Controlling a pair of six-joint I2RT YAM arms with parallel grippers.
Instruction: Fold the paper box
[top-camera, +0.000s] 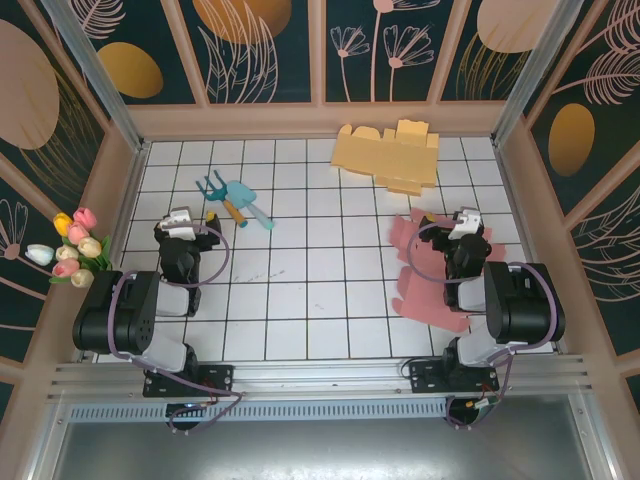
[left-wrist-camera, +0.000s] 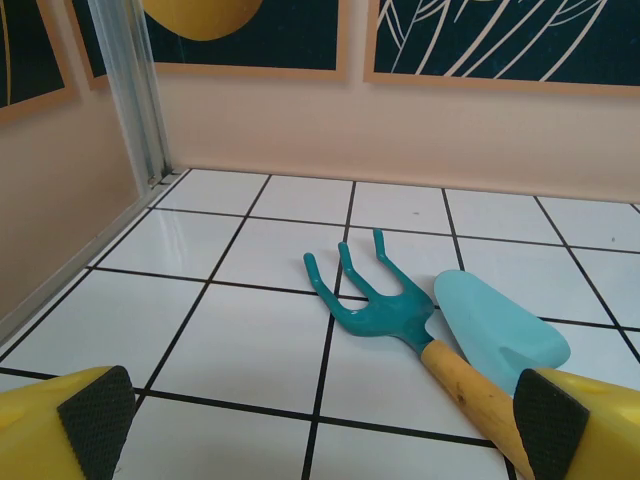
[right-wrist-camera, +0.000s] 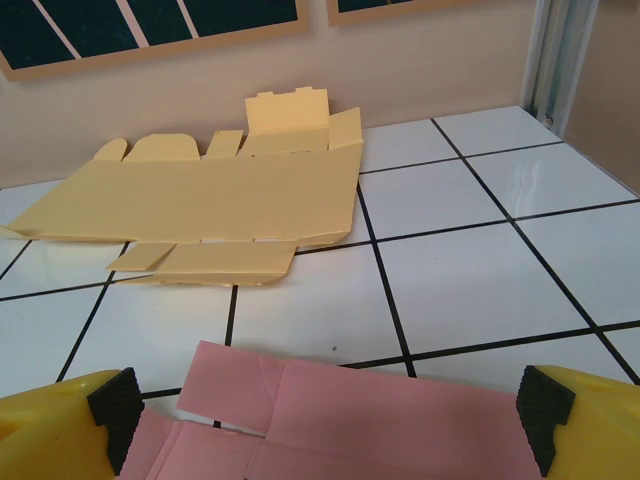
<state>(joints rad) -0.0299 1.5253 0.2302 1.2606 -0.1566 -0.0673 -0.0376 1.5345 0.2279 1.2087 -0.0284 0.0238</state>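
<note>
Toward the near right of the white tiled table (top-camera: 300, 290): pink box blank (top-camera: 425, 280), flat and unfolded, spread beneath the right gripper (top-camera: 466, 222). Seen from the right wrist, lies directly below the jaws, its far edge just ahead of the black pads (right-wrist-camera: 118, 410). Whether touching the pads, cannot tell. Jaws wide apart, released, clasping nothing.

Further back, near the far wall: yellow box blank (top-camera: 388, 155), also flat, flaps sticking out on several sides, well apart from the pink one.

On the left half: left gripper (top-camera: 183, 222), jaws likewise spread wide and empty, above bare tile. Just ahead of it, teal hand fork (top-camera: 212, 186) with a yellow wooden handle, tines pointing toward the far wall, and light blue trowel (top-camera: 245, 200) just beside it on the right, blade close against the fork's handle.

Beyond the table's left edge, beside the left arm: bunch of tulips (top-camera: 72, 245), pink, yellow and white.
</note>
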